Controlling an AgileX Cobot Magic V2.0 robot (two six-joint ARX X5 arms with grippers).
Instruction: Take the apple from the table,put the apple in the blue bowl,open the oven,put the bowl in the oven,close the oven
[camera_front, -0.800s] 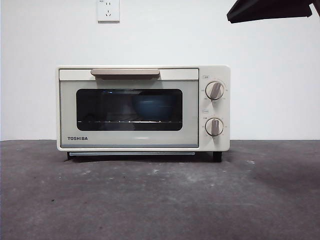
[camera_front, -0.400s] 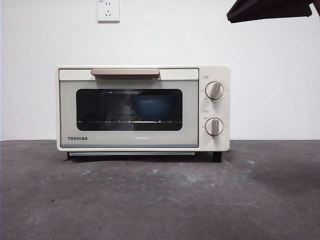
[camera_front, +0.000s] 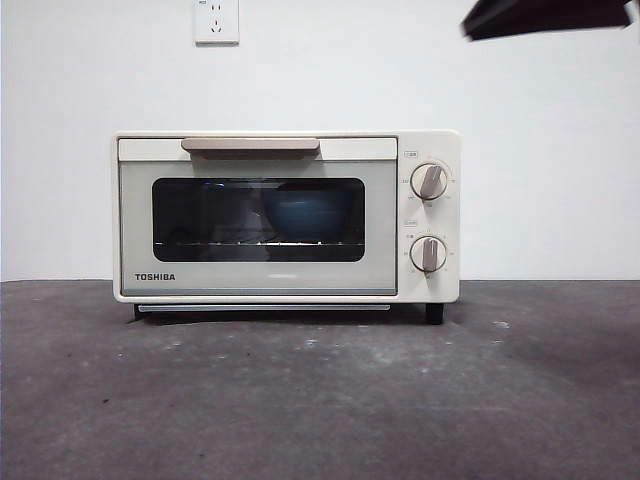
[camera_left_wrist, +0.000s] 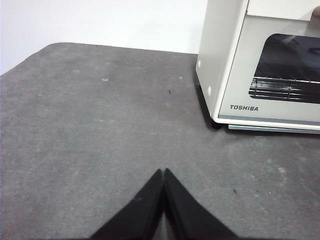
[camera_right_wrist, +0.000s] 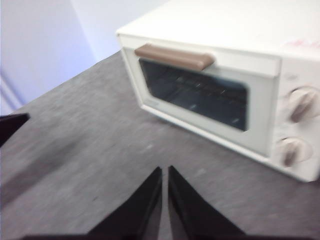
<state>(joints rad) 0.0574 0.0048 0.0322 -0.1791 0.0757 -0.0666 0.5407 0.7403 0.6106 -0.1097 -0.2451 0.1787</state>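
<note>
The cream oven (camera_front: 287, 217) sits mid-frame on the grey counter (camera_front: 320, 400), door closed; the blue bowl (camera_front: 306, 215) shows dimly through its dark glass. Left pincer (camera_left_wrist: 163, 172) and right pincer (camera_right_wrist: 164, 171) hover clenched, empty.

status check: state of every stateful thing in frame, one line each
oven: door shut, upright on the table
blue bowl: inside the oven on the wire rack, seen through the glass
apple: not visible; cannot tell if it is in the bowl
left gripper: shut, empty, above bare table beside the oven
right gripper: shut, empty, raised in front of the oven
</note>
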